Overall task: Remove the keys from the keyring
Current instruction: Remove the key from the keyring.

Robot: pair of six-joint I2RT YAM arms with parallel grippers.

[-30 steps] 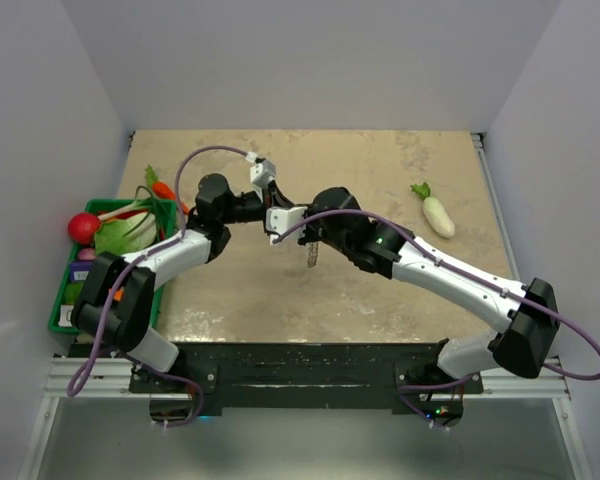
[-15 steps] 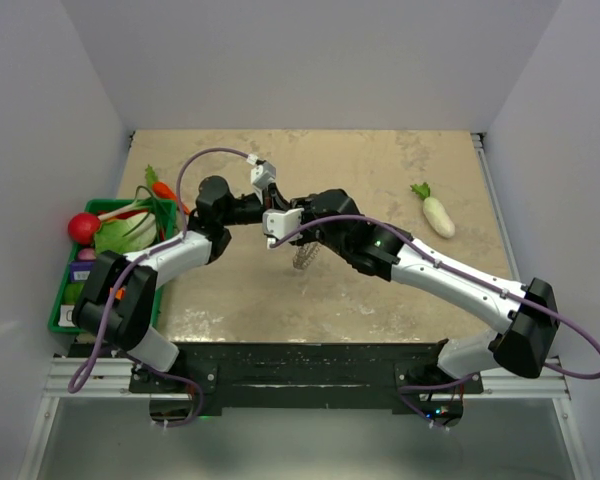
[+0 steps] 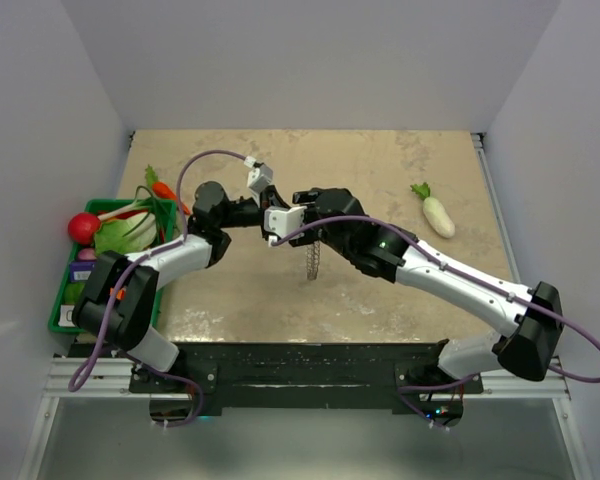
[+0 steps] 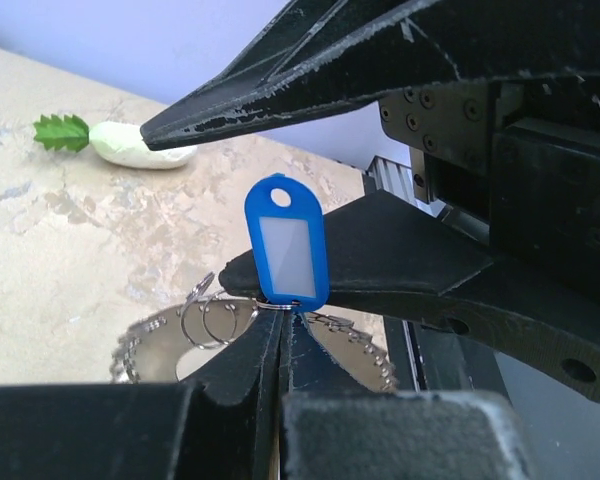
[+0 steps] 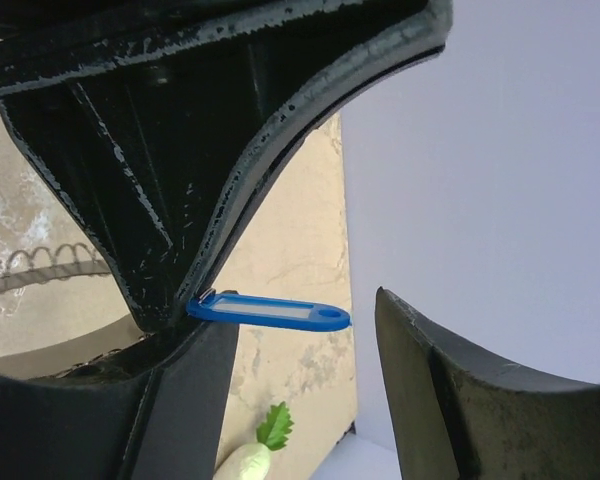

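Blue plastic is being pinched at its lower end. The key, a small tag with a pale window, is being held upright just above the tips of the left claw. The fingers of this claw are being pressed together on the foot of the tag, where small split rings are attached. The keyring, a grey coiled loop, is hanging free directly under both claws, above the table. The right claw is being shown spread, with one finger on each side of the key, and no contact is being seen.

The pinch of the left claw is being judged as narrow. If the right claw is closed off-centre, the tag could be twisted out and the whole bunch dropped. If the key is pulled while it is linked to the loop, the loop is likely to be dragged along, and its swinging weight could be working against both grips.

Well apart from the left claw, beside its arm, a green basket is being occupied by vegetables: a red round one and a pale leafy one. A carrot is lying at its far edge; whether it is inside cannot be told. A white radish is lying on the table beyond the right claw, in no container.
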